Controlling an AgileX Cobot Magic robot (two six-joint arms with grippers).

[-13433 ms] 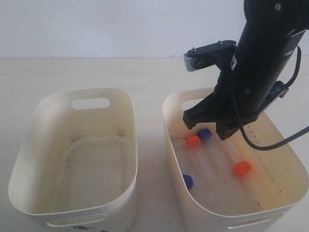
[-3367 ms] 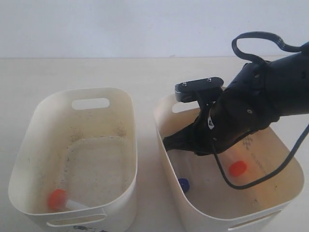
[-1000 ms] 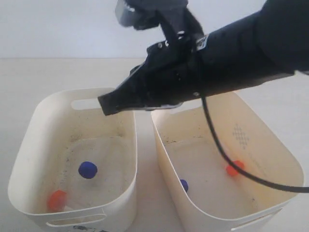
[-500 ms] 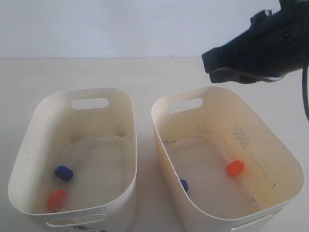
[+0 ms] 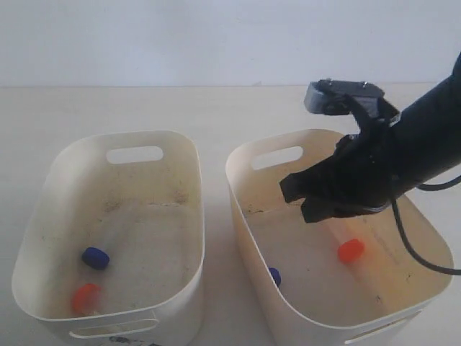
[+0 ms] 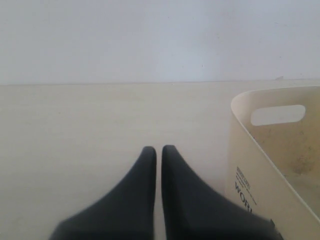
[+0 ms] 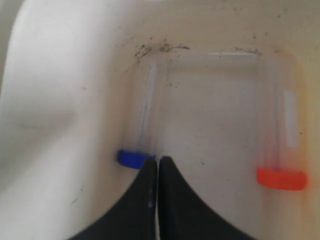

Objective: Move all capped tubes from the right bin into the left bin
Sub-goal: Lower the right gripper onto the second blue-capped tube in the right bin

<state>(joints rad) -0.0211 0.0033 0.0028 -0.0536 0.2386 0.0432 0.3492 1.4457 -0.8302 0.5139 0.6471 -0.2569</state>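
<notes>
In the right bin (image 5: 248,162) lie two capped tubes, one with an orange cap (image 5: 351,250) and one with a blue cap (image 5: 274,275). My right gripper (image 5: 302,201) hangs shut and empty over that bin's back part. In the right wrist view its tips (image 7: 158,159) sit just above the blue-capped tube (image 7: 134,157), and the orange-capped tube (image 7: 281,178) lies apart at the other side. The left bin (image 5: 189,155) holds a blue-capped tube (image 5: 95,257) and an orange-capped tube (image 5: 86,297). My left gripper (image 6: 158,148) is shut over bare table beside the left bin (image 6: 250,150).
The two bins stand side by side on a pale wooden table (image 5: 216,108) with a narrow gap between them. A white wall rises behind. A black cable (image 5: 414,249) loops from the right arm over the right bin's far side.
The right arm let a blue-capped tube fall into the left bin, swung back to the right and came down over the right bin. The dropped tube rolled left.
</notes>
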